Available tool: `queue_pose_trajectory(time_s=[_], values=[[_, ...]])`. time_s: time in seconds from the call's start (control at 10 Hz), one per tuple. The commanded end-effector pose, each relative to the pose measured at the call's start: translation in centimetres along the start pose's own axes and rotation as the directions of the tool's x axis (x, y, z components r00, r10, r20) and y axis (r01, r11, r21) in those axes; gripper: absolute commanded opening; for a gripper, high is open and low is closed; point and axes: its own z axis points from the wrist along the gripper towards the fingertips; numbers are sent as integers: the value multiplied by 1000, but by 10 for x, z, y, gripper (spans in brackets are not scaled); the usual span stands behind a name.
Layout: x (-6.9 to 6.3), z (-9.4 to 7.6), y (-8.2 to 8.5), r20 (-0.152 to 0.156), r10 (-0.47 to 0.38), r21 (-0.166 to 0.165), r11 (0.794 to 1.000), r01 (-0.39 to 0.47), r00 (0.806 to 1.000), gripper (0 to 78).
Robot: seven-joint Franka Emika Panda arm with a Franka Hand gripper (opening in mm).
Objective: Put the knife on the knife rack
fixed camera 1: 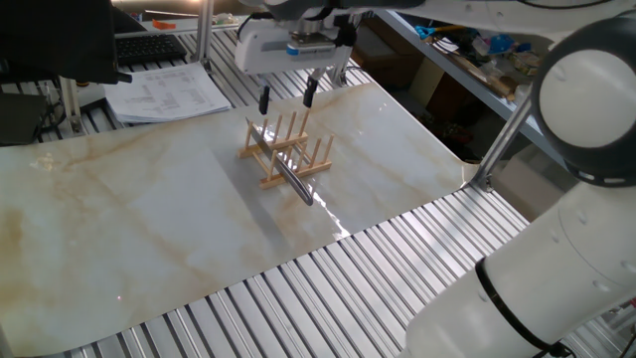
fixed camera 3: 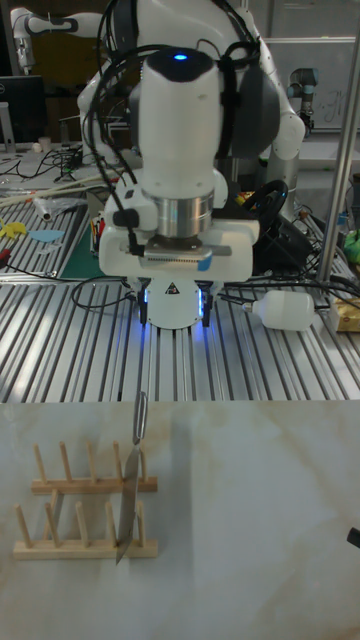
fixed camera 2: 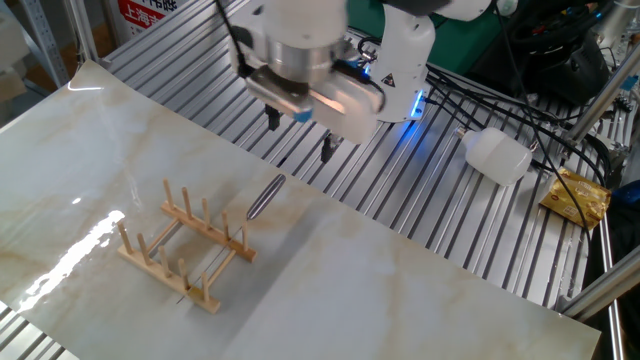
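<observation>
The knife [fixed camera 3: 128, 490] is seen standing on edge between the pegs of the knife rack [fixed camera 3: 85, 518]. The gripper [fixed camera 2: 300, 133] is held above it, its fingers [fixed camera 1: 263, 99] spread apart and grasping nothing.

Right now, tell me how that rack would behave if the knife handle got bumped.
The rack looks light: thin wood, so it would probably slide on the smooth marble. The knife stands on edge between pegs, handle overhanging, so a bump might lever it out or tip the rack.

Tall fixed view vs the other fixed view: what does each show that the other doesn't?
Tall fixed view only: the broad steel blade of the cleaver standing on edge between the pegs. The other fixed view only: the whole of a crumpled gold foil packet at the right. Both: the light-wood peg rack, the open two-finger gripper raised clear of it, and a white plastic bottle.
</observation>
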Motion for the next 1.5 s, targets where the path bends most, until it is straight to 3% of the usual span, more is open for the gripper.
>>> queue_pose_trajectory(time_s=[0.1, 1.4, 1.5], values=[[2, -4, 4, -26, -47, 34, 998, 48, 999, 11], [2, -4, 4, -26, -47, 34, 998, 48, 999, 11], [-9, 12, -8, -71, -71, -52, 996, 68, 995, 11]])
